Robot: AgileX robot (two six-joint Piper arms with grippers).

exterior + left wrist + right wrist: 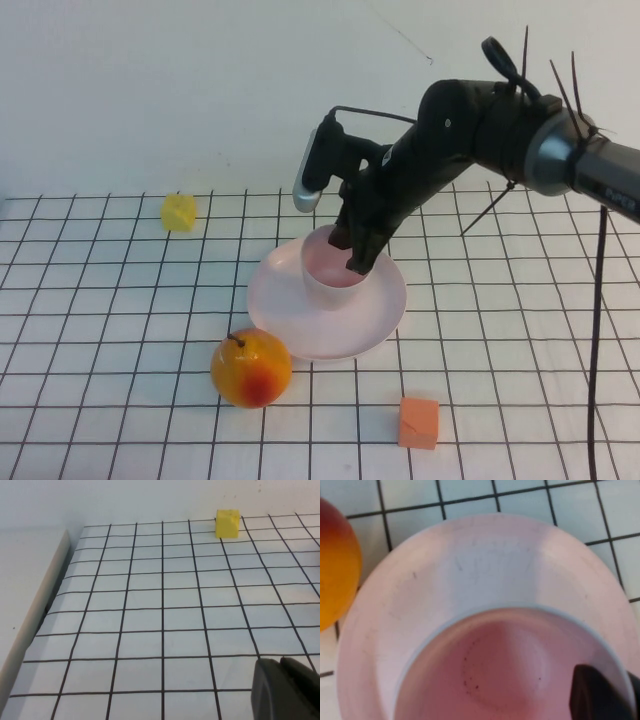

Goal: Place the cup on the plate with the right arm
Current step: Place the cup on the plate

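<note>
The pale pink cup [335, 268] stands upright in the middle of the pale pink plate [300, 330]. My right gripper [355, 255] reaches down from the right and is shut on the cup's rim on its right side. In the right wrist view one finger [592, 695] is inside the cup [500, 670], the other is just outside the wall, and the plate [485, 560] lies beneath. My left gripper [280, 662] is shut and empty, low over the grid table, and is out of the high view.
An orange-yellow fruit [250, 367] sits just in front of the plate's left edge, also in the right wrist view [332, 565]. A yellow cube [179, 212] lies at the back left, also in the left wrist view [227, 523]. An orange cube [419, 423] lies at the front.
</note>
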